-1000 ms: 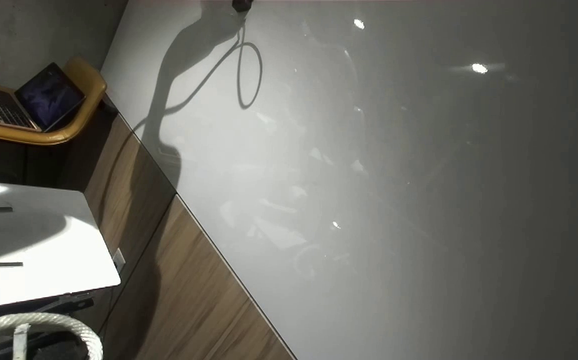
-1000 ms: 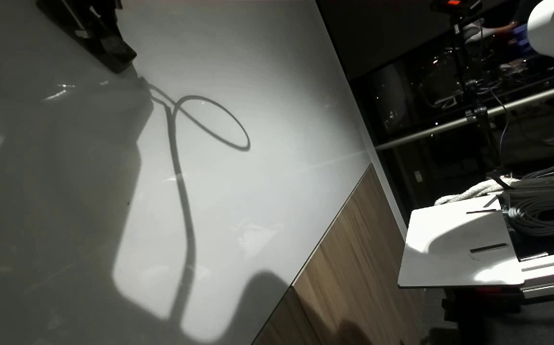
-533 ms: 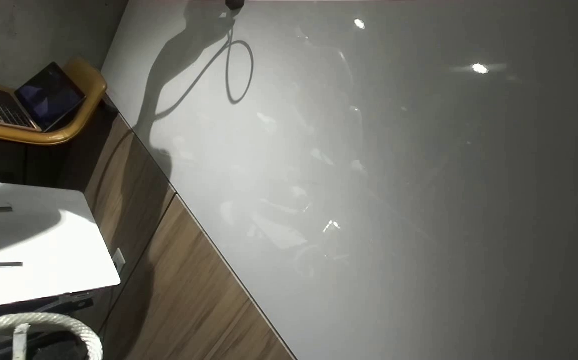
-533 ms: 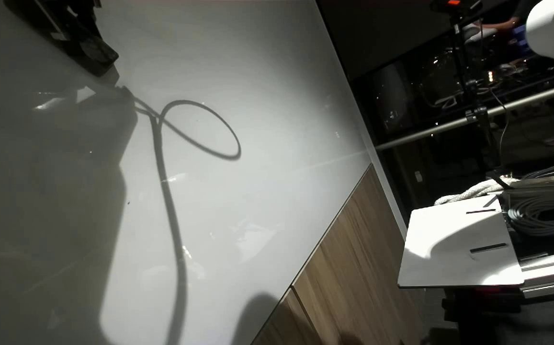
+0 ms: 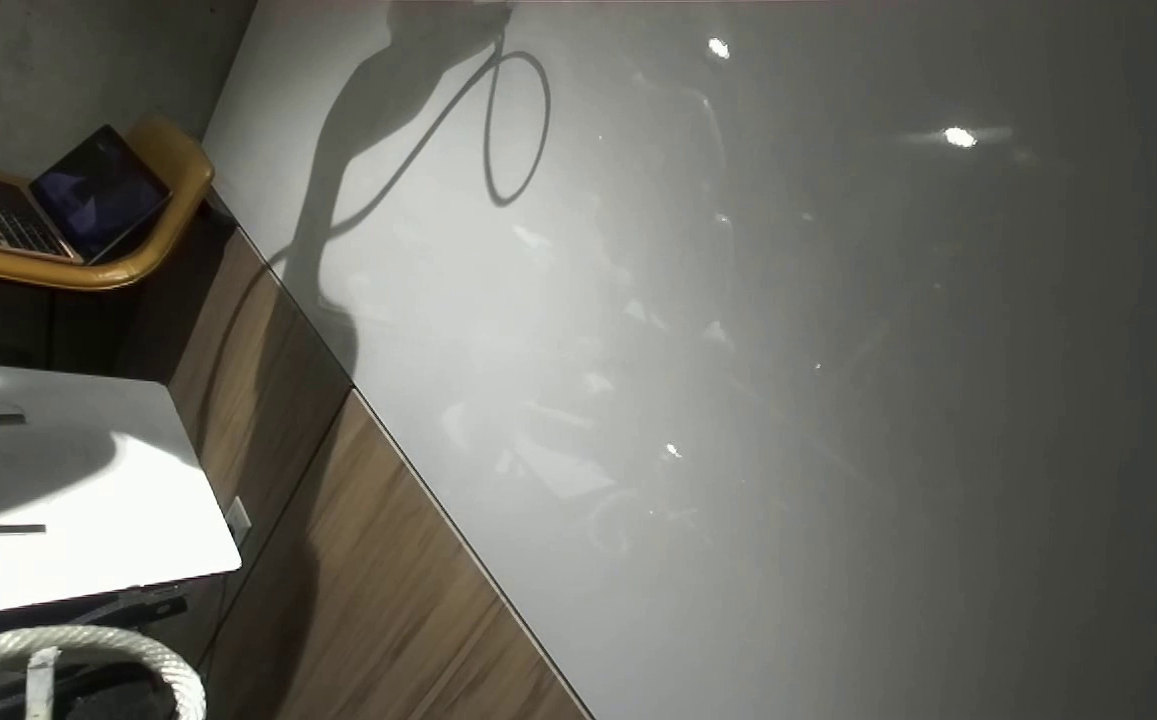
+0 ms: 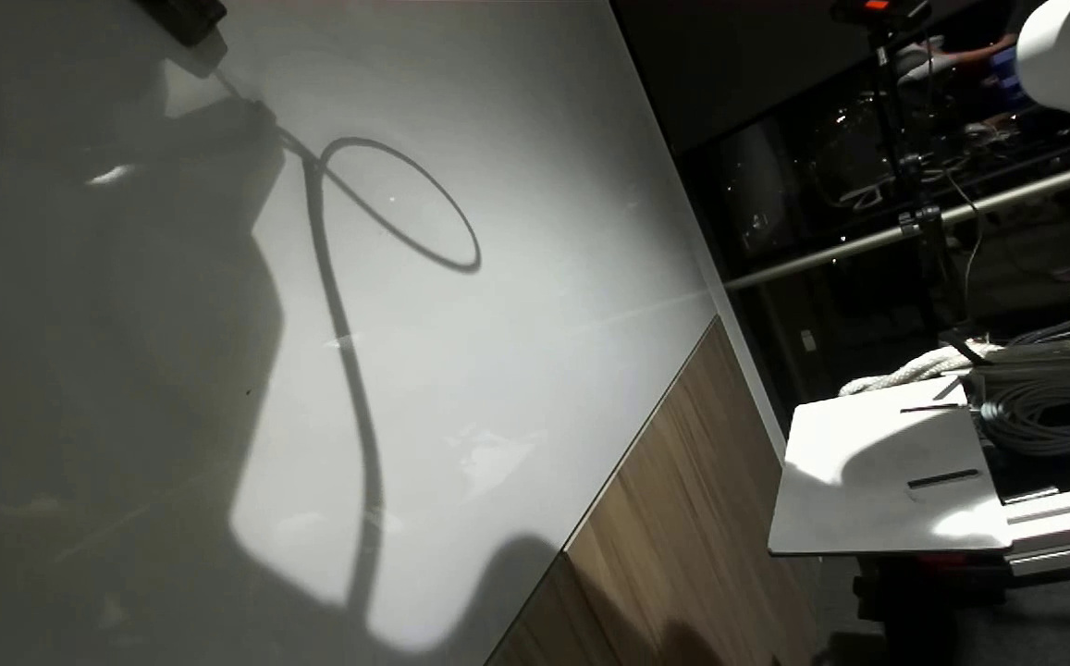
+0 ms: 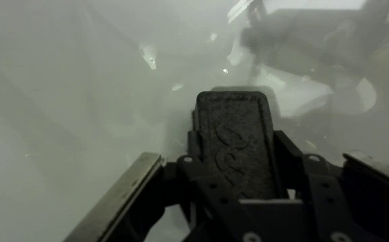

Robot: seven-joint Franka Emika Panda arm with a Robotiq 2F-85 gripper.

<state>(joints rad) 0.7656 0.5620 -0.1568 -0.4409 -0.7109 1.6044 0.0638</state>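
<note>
In the wrist view a dark, oblong block [image 7: 234,114] with a grooved border and looping marks on its face lies between the two fingers of my gripper [image 7: 237,144]. Both fingers press on its long sides, so the gripper is shut on it. Behind the block spreads a glossy white surface [image 7: 63,151] with bright reflections and shadows. The dark block's end [image 6: 190,20] also peeks in at the top left of an exterior view, a shadow close by. Whether it touches the surface I cannot tell. The gripper itself lies outside both exterior views.
Wood panels [image 5: 388,560] border the white surface. A yellow chair [image 5: 163,170] bears a laptop [image 5: 103,195]. Near it are a white plate [image 5: 88,490] and a thick rope [image 5: 173,665]. A cable coil [image 6: 1052,416] and a metal rail [image 6: 830,254] stand at the far side.
The block first shifted left in both exterior views, then rose toward the top edge, leaving one of them. The arm's and cable's shadows moved along. The grip looks unchanged.
</note>
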